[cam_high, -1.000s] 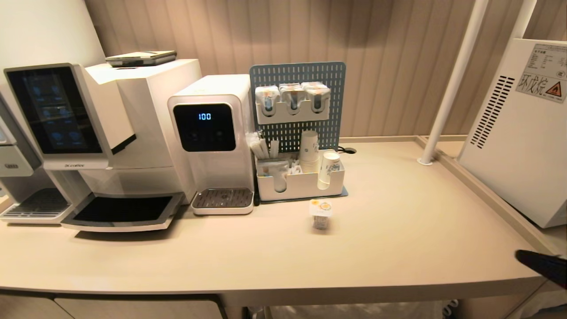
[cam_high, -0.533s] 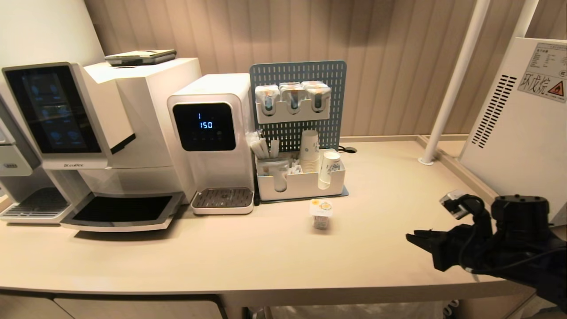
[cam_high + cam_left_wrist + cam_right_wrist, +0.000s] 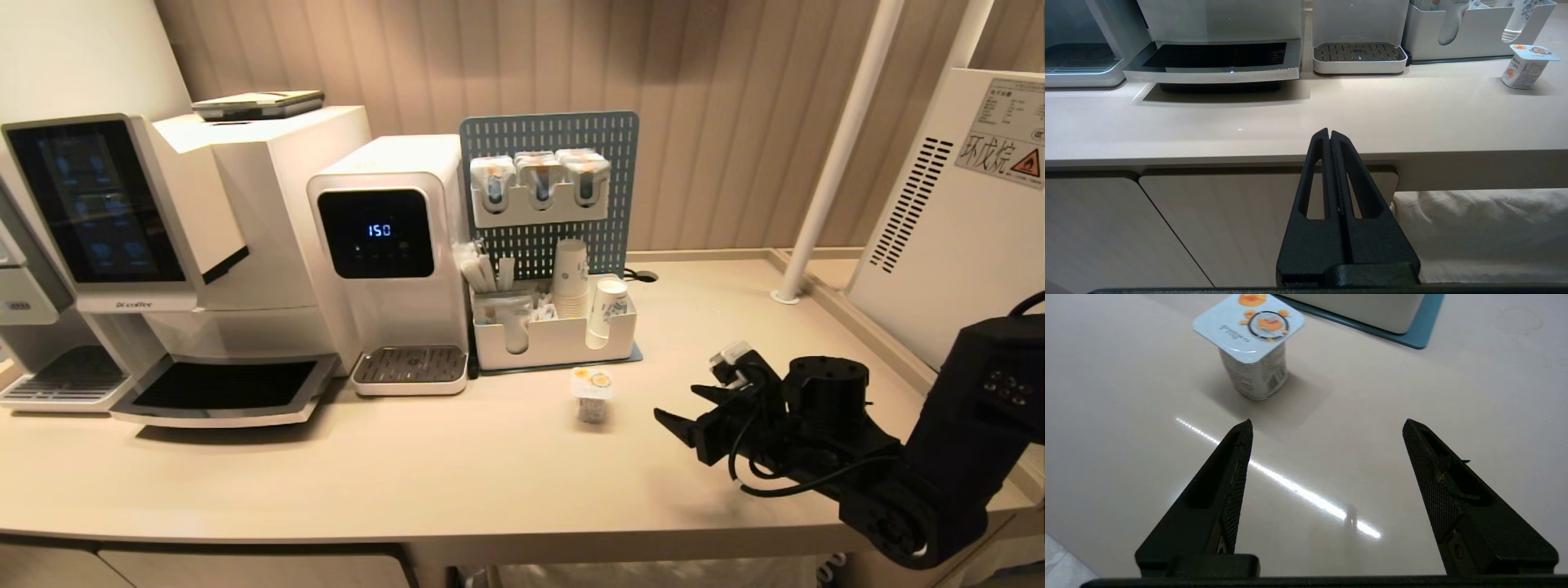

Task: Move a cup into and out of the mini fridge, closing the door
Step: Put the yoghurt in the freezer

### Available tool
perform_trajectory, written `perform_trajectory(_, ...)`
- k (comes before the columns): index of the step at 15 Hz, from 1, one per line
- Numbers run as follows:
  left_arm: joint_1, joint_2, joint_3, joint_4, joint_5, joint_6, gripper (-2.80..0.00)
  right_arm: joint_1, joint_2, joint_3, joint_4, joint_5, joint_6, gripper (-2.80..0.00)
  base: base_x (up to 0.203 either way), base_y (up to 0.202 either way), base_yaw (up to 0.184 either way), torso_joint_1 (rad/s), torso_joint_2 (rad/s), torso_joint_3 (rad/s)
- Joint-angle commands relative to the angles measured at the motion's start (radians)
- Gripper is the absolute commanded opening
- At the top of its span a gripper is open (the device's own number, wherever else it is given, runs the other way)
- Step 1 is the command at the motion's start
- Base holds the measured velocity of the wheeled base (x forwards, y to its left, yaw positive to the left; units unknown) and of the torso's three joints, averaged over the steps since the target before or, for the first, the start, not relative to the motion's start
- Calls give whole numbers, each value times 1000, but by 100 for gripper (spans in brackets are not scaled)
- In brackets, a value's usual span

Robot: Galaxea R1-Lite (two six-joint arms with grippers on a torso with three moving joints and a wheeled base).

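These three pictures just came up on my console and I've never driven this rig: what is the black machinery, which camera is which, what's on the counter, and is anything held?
The black machinery is the robot's own arms, each ending in a two-fingered gripper.

The wide picture comes from the head camera, looking down at the counter. In it the right gripper reaches in from the right toward a small sealed cup standing alone on the counter. Behind the cup is a white organizer with paper cups, then a water dispenser and a coffee machine. The white box at far right is the mini fridge, seen from its vented side.

The other two pictures come from cameras behind each wrist. The right wrist view shows open fingers short of the cup, holding nothing. The left gripper is shut and empty, parked in front of the counter edge.
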Motion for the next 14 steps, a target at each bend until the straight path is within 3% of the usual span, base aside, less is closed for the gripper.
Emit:
perform_trajectory(1,-1,1,0,0,0,0,-280,30,0,-6,-2,1,10,0,0,0,0,0,0,0)
perform_trajectory(5,-1,1,0,0,0,0,-280,74,12,-71,63,-4,76,0,0,0,0,0,0,0)
perform_trajectory(8,-1,1,0,0,0,0,-280,145,65,-85,50,-95,114,0,0,0,0,0,0,0)
perform_trajectory(14,-1,1,0,0,0,0,-280,220,193,-176,35,-190,117,0,0,0,0,0,0,0)
